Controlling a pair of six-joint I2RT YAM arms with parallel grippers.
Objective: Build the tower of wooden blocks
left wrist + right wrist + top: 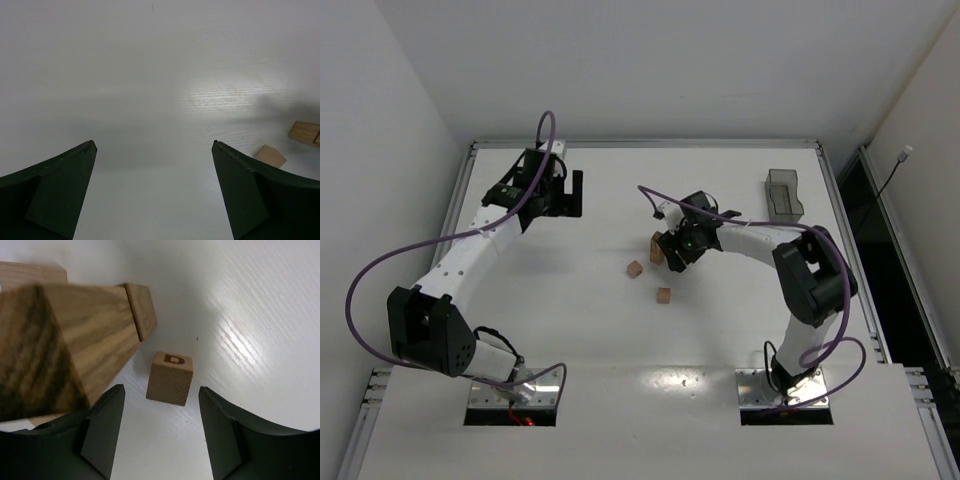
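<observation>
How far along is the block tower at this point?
Early. A tower that seems at least two pieces tall stands by the right gripper. That gripper is open and lined up on the D cube, not gripping it. Another cube lies loose. The left gripper is open, holding nothing.

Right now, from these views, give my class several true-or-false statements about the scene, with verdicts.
1. The left end effector is open and empty. True.
2. The right end effector is shut on a block. False: it is open, and the D block stands free between its jaws.
3. That block shows the letter D. True.
4. The bin sits by the left arm. False: it sits at the far right, nearer the right arm.
</observation>
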